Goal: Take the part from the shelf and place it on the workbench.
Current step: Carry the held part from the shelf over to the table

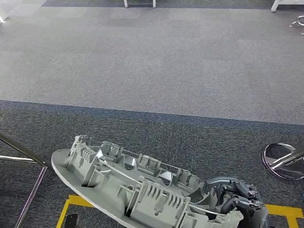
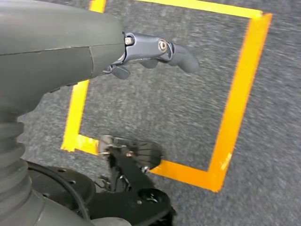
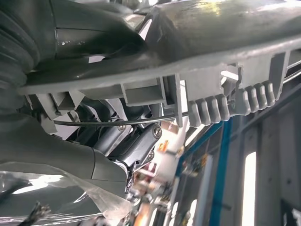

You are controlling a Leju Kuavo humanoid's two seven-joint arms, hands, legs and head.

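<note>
The part is a long grey plastic moulding with ribs and clips on its upper face. It lies across the lower middle of the head view, held off the carpet. My right hand grips its right end, dark fingers curled over the ribbed edge. Close up in the right wrist view, the part spans the picture with my right hand wrapped around it. My left hand hangs over the carpet with its fingers extended and nothing in them.
Grey carpet stretches ahead, lighter in the far half. Yellow floor tape marks a box below me, seen too in the left wrist view as yellow tape. A chrome stool base stands at the right. A metal frame enters from the left.
</note>
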